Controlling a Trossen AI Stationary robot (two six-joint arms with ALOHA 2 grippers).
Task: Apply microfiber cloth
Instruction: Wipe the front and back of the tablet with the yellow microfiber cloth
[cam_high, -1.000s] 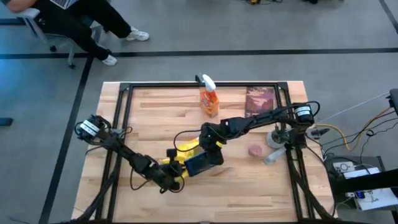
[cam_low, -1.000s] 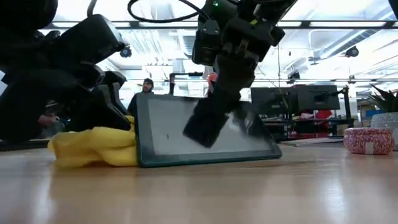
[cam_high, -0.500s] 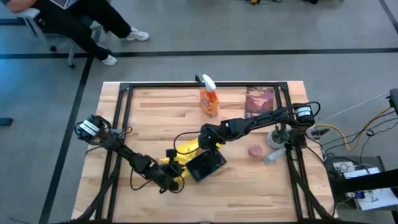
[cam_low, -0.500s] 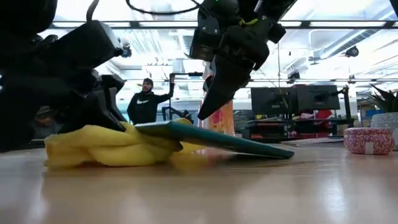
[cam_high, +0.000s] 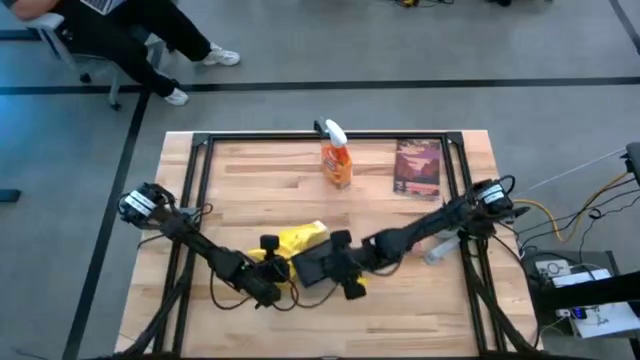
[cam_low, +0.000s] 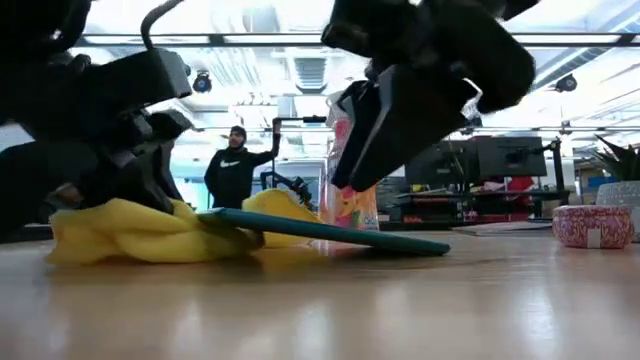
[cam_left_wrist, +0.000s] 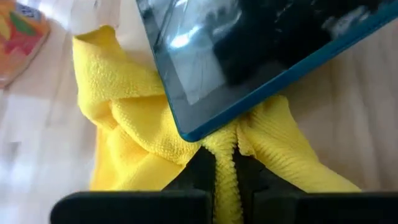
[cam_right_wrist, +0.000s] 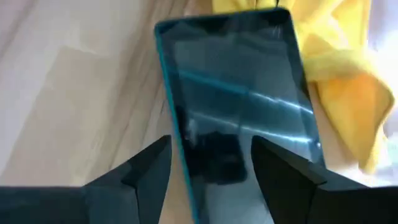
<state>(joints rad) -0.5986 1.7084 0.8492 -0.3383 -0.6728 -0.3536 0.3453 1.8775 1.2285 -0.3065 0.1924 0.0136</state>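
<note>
Tablet (cam_high: 318, 266) overlapping microfiber cloth (cam_high: 297, 240), both arms crowding it, bare table (cam_high: 240, 180) behind toward spray bottle (cam_high: 336, 160)

Evenly and brightly lit from overhead; only soft, short shadows under the arms on the table (cam_high: 250, 170) in the high view. In the low view, strong backlight from ceiling strips (cam_low: 250, 70), leaving both arms as near-black silhouettes, the closest parts blurred; foreground tabletop out of focus, with a pale sheen. Sharp on the weave of the cloth (cam_left_wrist: 137, 124) in the left wrist view, washed out at one corner. Bluish glare streaks across the tablet (cam_right_wrist: 242, 93) screen in the right wrist view, fingers (cam_right_wrist: 137, 174) soft and blurred, cloth overexposed at the edge.
</note>
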